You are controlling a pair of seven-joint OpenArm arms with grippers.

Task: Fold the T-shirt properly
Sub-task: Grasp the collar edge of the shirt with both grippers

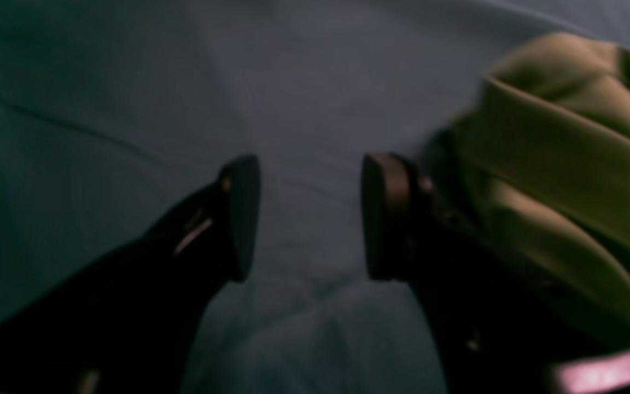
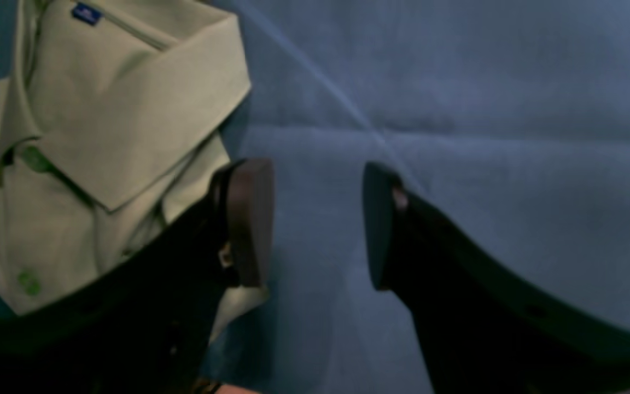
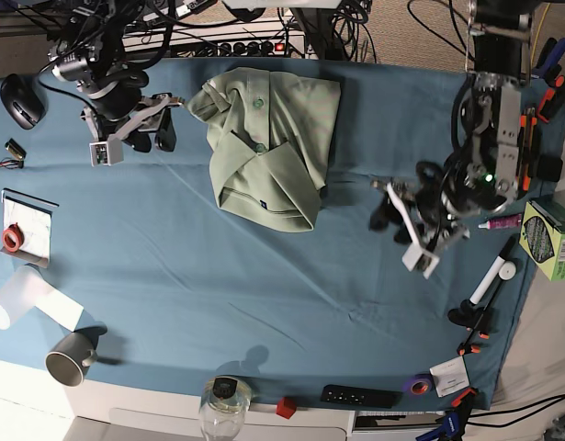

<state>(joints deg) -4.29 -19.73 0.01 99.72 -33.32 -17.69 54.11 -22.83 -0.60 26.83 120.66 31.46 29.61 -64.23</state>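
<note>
While T-shirt (image 3: 268, 152) lies folded, left gripper (image 1: 309, 219) and right gripper (image 2: 318, 224) hover beside it, jaws apart, empty.

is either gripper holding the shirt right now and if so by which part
Nothing is held. The left gripper and right gripper are both open over the blue cloth, beside the folded T-shirt.

Folded T-shirt (image 3: 271, 156) lies between the open right gripper (image 3: 152, 136) and open left gripper (image 3: 389, 209), touching neither.

No text can be read; the T-shirt's (image 2: 112, 126) small blue label (image 2: 86, 13) is too blurred.
</note>
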